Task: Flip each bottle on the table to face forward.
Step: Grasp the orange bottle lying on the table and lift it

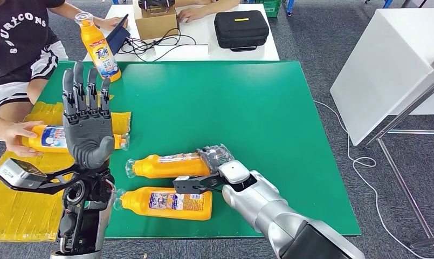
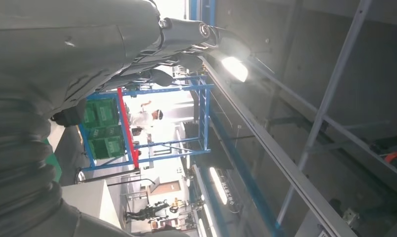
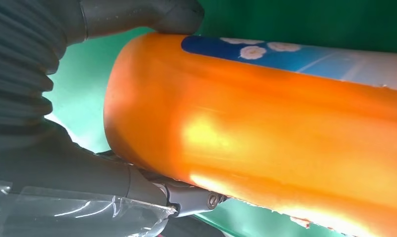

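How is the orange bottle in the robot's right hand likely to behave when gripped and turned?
The orange bottle probably rolls easily: it lies on its side with a rounded body. Its glossy surface, shining in the right wrist view, may slip in the right hand. It looks rigid, not floppy.

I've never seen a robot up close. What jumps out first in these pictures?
The raised left robot hand, fingers spread and pointing up over the green table's left side, holding nothing. Near the middle of the table, the right robot hand grips the base of a lying orange bottle. Another bottle stands upright at the far left corner.
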